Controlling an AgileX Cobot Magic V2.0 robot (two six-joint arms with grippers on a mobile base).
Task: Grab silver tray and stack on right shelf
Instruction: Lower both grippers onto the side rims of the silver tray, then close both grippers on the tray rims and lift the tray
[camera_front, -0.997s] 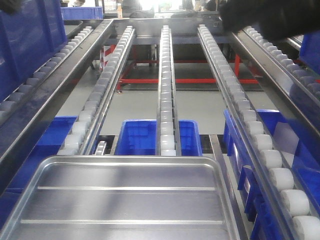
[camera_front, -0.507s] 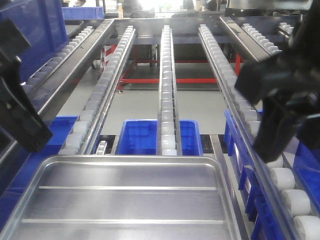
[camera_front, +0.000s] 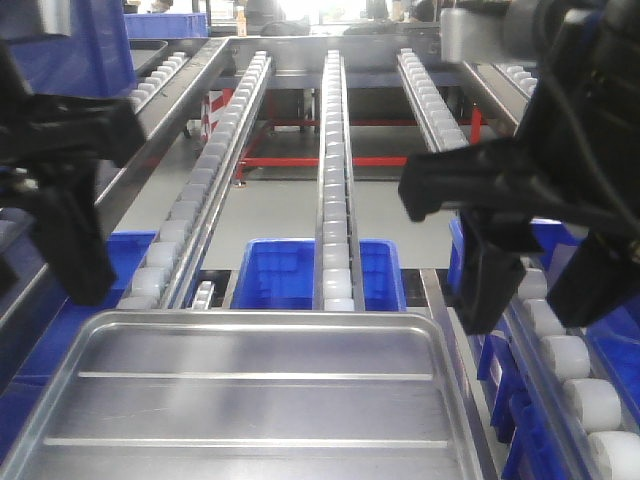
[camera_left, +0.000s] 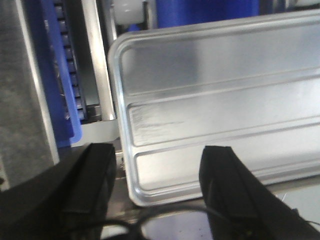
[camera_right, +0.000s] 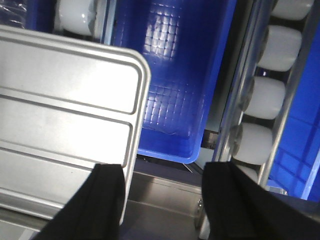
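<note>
The silver tray (camera_front: 260, 400) lies flat at the near end of the roller rack, its two ribs showing. It also fills the left wrist view (camera_left: 215, 90) and the left of the right wrist view (camera_right: 65, 100). My left gripper (camera_front: 75, 270) hangs open above the tray's left edge, and its fingers straddle a tray corner (camera_left: 160, 170) without touching. My right gripper (camera_front: 545, 295) is open at the tray's right side (camera_right: 167, 185). One of its fingers (camera_right: 107, 200) is over the rim, the other over the white rollers. The right shelf (camera_front: 590, 400) is partly hidden by that arm.
Roller rails (camera_front: 335, 180) run away from the tray toward the back. Blue bins (camera_front: 275, 275) sit below the rack, one right beside the tray's corner (camera_right: 175, 75). A blue crate (camera_left: 55, 75) flanks the tray's left side. A red frame (camera_front: 300, 160) stands on the floor beyond.
Both arms have come down from the top of the view to either side of the tray, fingers apart. The tray has not moved.
</note>
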